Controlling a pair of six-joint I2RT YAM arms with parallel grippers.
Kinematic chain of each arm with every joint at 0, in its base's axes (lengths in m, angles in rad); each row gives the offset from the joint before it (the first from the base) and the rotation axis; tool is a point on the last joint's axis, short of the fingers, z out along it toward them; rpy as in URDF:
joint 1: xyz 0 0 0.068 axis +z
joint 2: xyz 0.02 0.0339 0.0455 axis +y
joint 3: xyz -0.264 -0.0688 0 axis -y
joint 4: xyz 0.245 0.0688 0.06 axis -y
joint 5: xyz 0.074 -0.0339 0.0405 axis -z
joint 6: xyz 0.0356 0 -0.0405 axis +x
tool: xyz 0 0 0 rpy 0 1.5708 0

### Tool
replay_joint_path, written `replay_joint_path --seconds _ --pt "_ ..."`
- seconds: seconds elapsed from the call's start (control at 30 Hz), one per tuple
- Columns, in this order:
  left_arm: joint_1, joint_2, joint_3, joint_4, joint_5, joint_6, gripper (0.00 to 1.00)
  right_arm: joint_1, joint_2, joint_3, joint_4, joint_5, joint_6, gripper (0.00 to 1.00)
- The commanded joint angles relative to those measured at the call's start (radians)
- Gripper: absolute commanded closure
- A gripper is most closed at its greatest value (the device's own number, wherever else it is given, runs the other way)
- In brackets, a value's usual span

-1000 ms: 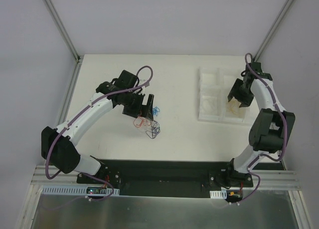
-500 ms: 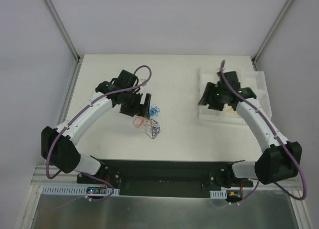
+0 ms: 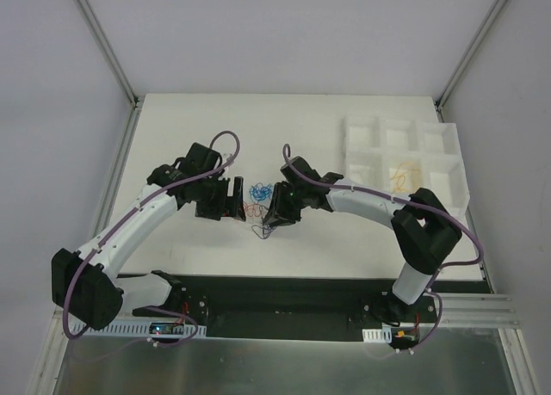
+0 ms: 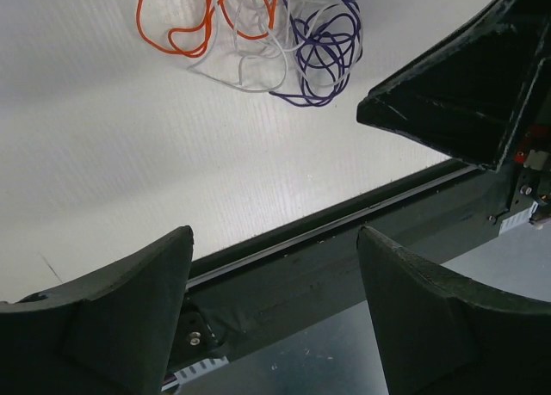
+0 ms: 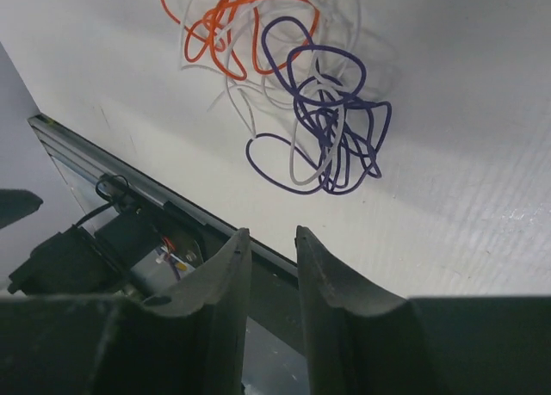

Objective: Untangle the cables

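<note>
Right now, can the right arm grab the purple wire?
Probably yes. The right gripper hovers right next to the purple wire, with nothing between them. Its jaws stand only a little apart, with nothing in them.

Cables [image 3: 256, 210] on table [image 3: 301, 128], tray [image 3: 381, 135] rightward

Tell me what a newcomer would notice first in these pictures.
A small tangle of cables, blue, orange, white and purple, lies mid-table. The left arm and right arm flank it closely, the left's jaws wide apart. A white compartment tray sits at the far right.
</note>
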Motion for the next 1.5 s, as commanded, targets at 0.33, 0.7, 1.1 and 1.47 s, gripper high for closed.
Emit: replay_joint_path --seconds 0.33,0.7,1.1,1.47 --pt "0.013 -0.183 -0.118 -0.007 0.02 -0.033 0.24 0.037 0.063 0.082 -0.064 0.166 0.244 0.77" --pt "0.013 -0.251 -0.121 -0.051 0.01 -0.001 0.24 0.05 0.1 0.121 -0.156 0.229 0.281 0.73" --pt "0.013 -0.266 -0.123 -0.06 -0.007 0.007 0.24 0.053 0.062 0.161 -0.21 0.266 0.163 0.7" --pt "0.013 -0.248 -0.11 -0.06 -0.01 0.007 0.24 0.051 0.077 0.139 -0.172 0.244 0.154 0.73"
